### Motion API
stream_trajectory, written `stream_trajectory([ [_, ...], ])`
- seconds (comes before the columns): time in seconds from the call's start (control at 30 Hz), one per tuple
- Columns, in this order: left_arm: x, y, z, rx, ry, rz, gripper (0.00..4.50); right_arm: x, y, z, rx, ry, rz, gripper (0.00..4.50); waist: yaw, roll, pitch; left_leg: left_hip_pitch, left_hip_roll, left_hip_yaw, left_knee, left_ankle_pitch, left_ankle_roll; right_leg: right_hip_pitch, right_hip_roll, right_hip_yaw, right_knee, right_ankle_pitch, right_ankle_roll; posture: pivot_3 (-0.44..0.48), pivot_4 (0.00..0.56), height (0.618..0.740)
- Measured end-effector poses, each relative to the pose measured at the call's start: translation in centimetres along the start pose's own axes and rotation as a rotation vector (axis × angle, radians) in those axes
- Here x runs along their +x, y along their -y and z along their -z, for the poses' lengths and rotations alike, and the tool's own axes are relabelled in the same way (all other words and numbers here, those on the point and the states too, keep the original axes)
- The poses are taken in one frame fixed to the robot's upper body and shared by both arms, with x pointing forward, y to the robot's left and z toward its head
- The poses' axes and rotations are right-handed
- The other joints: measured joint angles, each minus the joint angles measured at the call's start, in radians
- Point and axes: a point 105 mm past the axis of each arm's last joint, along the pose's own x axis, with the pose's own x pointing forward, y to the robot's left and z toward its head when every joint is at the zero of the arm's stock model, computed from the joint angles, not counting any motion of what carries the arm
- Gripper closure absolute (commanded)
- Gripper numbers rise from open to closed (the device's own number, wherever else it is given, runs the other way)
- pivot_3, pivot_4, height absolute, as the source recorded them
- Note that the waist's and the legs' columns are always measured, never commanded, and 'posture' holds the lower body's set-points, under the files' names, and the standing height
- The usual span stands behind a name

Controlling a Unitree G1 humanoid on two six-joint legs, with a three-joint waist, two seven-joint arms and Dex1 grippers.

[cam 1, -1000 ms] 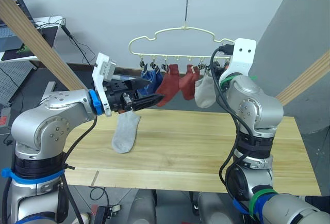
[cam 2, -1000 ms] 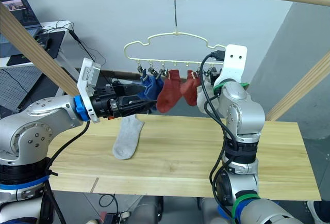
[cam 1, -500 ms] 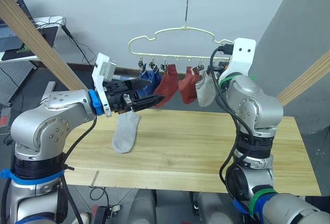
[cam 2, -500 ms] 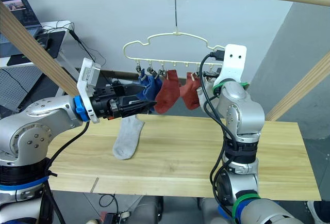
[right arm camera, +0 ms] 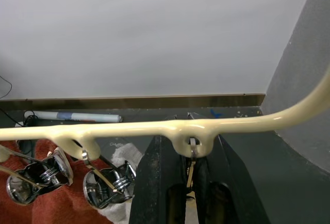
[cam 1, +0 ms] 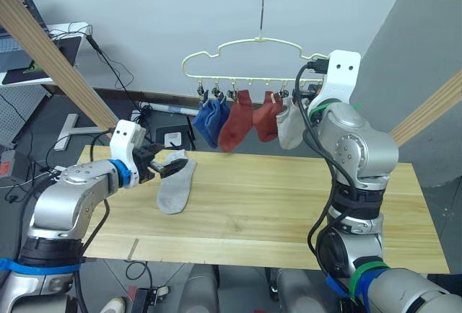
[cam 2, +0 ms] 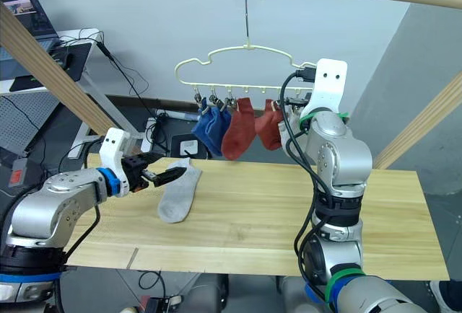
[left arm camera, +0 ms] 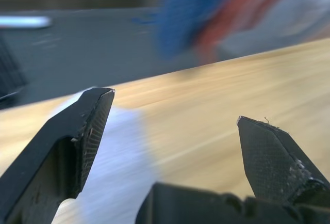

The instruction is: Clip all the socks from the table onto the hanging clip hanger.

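The last grey sock (cam 1: 175,183) lies on the table (cam 1: 274,212), so the left gripper (cam 1: 167,169) reaches wide-open to grab it.

We get even, bright indoor light, no harsh glare. Soft shadow under the light grey ankle sock (cam 1: 177,182) on the yellowish wooden tabletop (cam 1: 289,212). Left wrist bkgd is motion-blurred; right wrist view stays sharp.

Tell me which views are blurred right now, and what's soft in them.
Left wrist view: black gripper fingers sharp; pale grey sock, wooden table and hanging blue and red socks smeared. Right wrist view: pale-yellow wire hanger crisp. Both eye views: sharp.
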Motion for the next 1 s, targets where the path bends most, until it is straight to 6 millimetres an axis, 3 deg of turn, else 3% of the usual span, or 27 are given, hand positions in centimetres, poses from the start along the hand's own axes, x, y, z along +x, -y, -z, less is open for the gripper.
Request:
stream_trajectory([
  [0.23, 2.6, -1.7, 3.5, -0.016, -0.055, -0.085, 0.13, 0.0, 0.1, 0.0, -0.001, -0.011, 0.003, 4.5, 0.007, 0.0, 0.0, 0.0, 0.0, 0.0, 0.0, 0.0, 0.0, 0.0, 0.0, 0.0, 0.0, 0.0, 0.0, 0.013, 0.256, 0.74],
  [0.43, 4.9, -2.7, 3.7, -0.012, -0.063, -0.112, 0.13, -0.1, 0.2, 0.0, -0.001, -0.012, 0.006, 4.5, 0.007, 0.0, 0.0, 0.0, 0.0, 0.0, 0.0, 0.0, 0.0, 0.0, 0.0, 0.0, 0.001, 0.0, 0.0, 0.0, 0.261, 0.74],
  [0.63, 7.4, -1.7, 4.5, -0.029, -0.105, -0.083, 0.13, -0.3, 0.3, -0.2, -0.002, -0.011, 0.006, 4.5, 0.002, 0.0, 0.0, 0.0, 0.0, 0.0, 0.0, 0.0, 0.0, 0.0, 0.0, 0.0, 0.001, 0.0, 0.0, -0.018, 0.269, 0.74],
  [0.93, 8.7, -1.7, 4.9, 0.027, -0.209, -0.081, 0.13, -0.6, 0.4, -0.3, -0.003, -0.011, 0.008, 4.5, -0.009, 0.0, 0.0, 0.001, -0.001, 0.0, 0.001, 0.0, 0.0, 0.0, 0.0, 0.0, 0.006, 0.0, 0.0, -0.024, 0.276, 0.74],
  [1.0, 8.7, -1.6, 5.1, 0.029, -0.22, -0.076, 0.48, -0.6, 0.4, -0.3, -0.004, -0.013, 0.009, 4.5, -0.01, 0.0, 0.0, 0.002, -0.001, 0.0, 0.001, 0.0, 0.0, 0.0, 0.0, 0.0, 0.007, 0.0, 0.0, -0.025, 0.277, 0.74],
])
